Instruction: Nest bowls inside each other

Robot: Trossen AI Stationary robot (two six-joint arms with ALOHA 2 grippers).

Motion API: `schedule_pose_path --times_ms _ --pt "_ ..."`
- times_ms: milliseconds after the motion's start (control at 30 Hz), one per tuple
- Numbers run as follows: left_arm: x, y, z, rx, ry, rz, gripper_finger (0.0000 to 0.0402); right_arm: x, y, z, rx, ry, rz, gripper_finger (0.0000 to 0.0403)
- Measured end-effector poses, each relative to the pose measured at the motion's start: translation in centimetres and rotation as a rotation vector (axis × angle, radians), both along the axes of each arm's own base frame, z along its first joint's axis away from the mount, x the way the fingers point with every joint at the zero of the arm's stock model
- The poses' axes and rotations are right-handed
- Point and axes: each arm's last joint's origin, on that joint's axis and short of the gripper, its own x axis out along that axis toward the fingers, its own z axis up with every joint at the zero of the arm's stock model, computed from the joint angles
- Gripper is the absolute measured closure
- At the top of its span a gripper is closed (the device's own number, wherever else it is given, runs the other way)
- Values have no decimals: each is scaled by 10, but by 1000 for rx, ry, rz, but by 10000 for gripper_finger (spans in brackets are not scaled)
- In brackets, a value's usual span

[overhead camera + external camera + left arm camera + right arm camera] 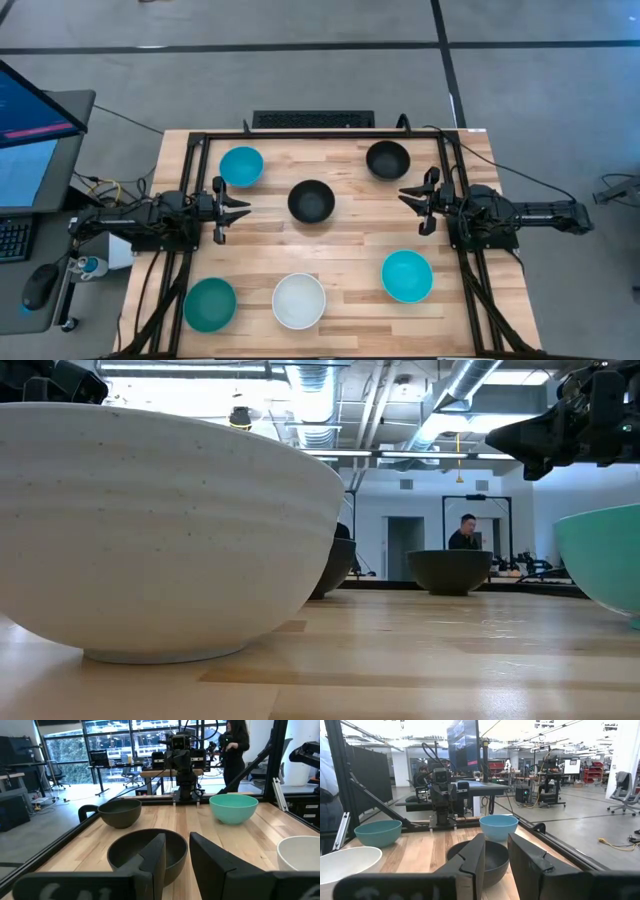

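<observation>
high view: six bowls apart on the table point(350, 255), none nested, all empty. cyan bowl point(241, 166) far left, black bowl point(311, 201) at centre, second black bowl point(388, 159) far right, teal bowl point(210, 304), white bowl point(299, 300) and second cyan bowl point(407, 276) along the near edge.
left gripper point(240, 208): at the left edge, fingers parted, holding nothing, pointing at the centre bowl.
right gripper point(407, 196): at the right edge, also released and empty.
low view only: white bowl fills the foreground; a person stands in the room behind.
open room: bare wood between grippers and bowls.
</observation>
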Motion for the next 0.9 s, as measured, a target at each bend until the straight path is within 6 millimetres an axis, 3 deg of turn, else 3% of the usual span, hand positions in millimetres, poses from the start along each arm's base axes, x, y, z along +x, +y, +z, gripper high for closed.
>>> schedule_pose_path --times_ms 900 --pt "0 0 0 0 0 0 322 0 0 0 -44 8 -9 296"
